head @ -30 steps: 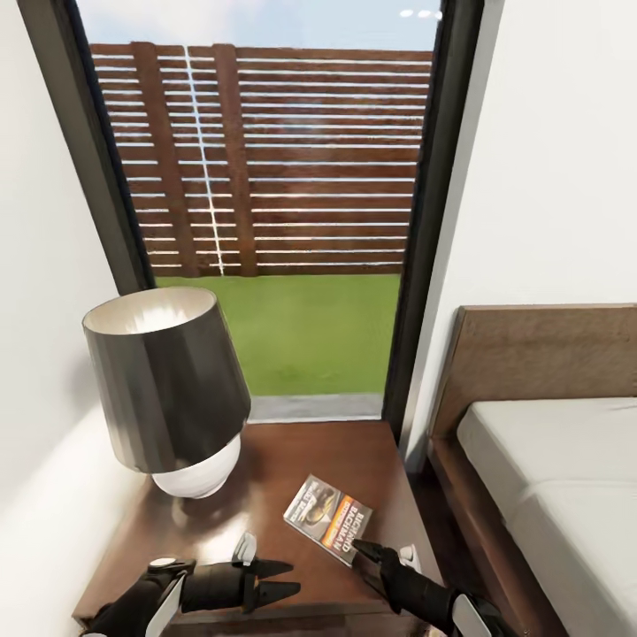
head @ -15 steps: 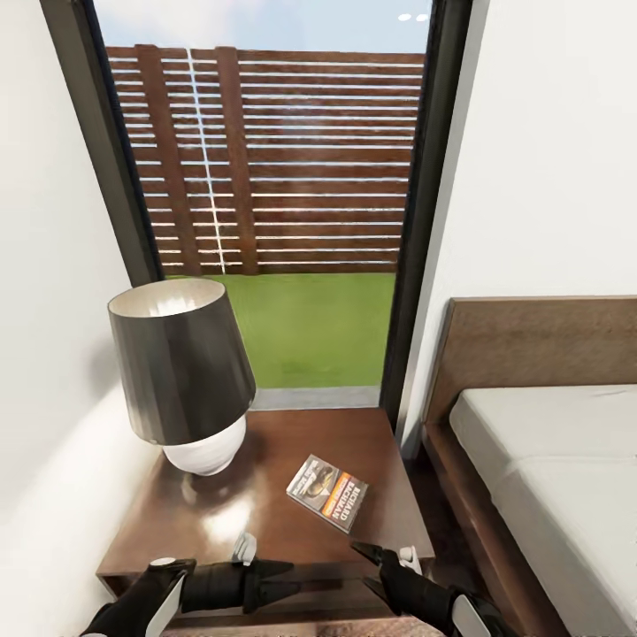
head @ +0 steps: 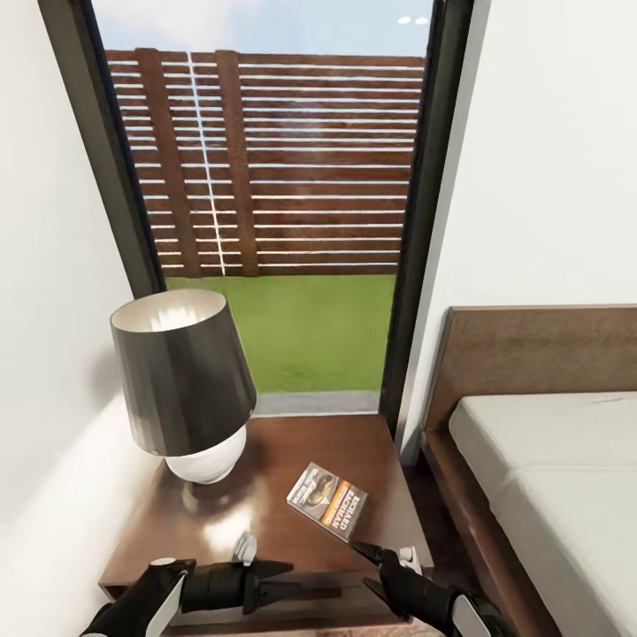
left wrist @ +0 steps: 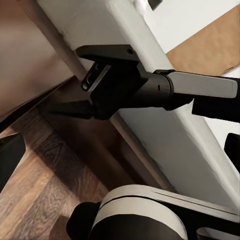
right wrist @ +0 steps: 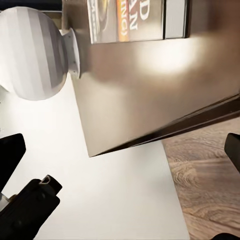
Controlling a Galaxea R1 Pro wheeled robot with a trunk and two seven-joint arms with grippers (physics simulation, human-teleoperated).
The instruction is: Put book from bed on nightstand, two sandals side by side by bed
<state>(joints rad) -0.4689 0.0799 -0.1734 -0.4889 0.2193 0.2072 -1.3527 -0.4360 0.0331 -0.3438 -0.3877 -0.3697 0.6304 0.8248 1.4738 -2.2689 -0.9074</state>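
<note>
since a second ago the right gripper [head: 365, 566] has drawn back from the book [head: 327, 500] and returned: then its tips were at the book's near edge, now they sit there again. the whole view has also shifted a little, so the camera has moved.

going left to right in the head view: a lamp [head: 184, 380] with a dark shade and a white round base stands on the left rear part of the worktop. in front of it, low at the near edge, the left gripper [head: 287, 577] points toward the right, its jaws wide open, holding nothing. the book lies flat on the worktop right of centre, its orange-and-black band toward the near side, well apart from the left jaws and nearer the right ones. the right gripper's jaws are spread apart and empty, by the book's near edge. further right is the bed [head: 548, 478], white mattress, brown frame and headboard.

the right wrist view looks over the glossy worktop to the book [right wrist: 137, 20] and the lamp's white base [right wrist: 32, 55].
</note>
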